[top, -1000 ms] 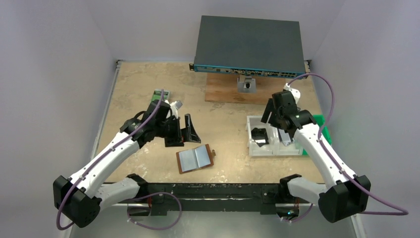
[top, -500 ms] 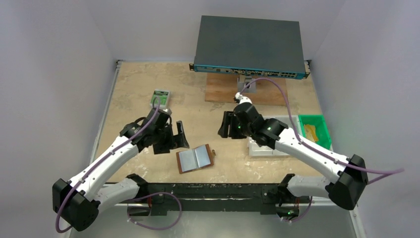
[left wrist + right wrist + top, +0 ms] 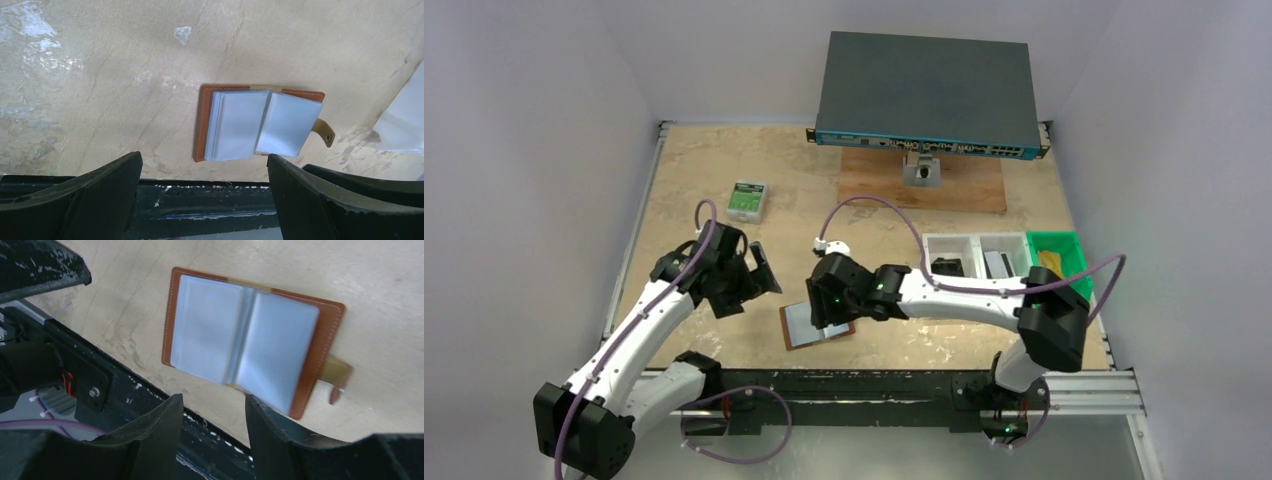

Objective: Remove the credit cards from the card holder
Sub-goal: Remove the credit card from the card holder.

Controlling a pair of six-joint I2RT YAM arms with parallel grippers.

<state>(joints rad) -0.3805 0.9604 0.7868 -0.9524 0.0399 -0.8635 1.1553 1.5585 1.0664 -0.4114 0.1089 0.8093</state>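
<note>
Beige mottled counter (image 3: pixel 714 160) is bearing, near its front edge, the opened brown leather card holder (image 3: pixel 797 328), long axis left-to-right, under the half-spread empty jaws of the nearer right arm (image 3: pixel 954 290), while the left arm (image 3: pixel 639 327) is hanging its jaws wide apart alongside.

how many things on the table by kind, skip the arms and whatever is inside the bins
card holder: 1
green-and-white box: 1
network switch: 1
wooden board: 1
small grey block on the board: 1
white two-compartment tray: 1
green bin: 1
total: 7
</note>
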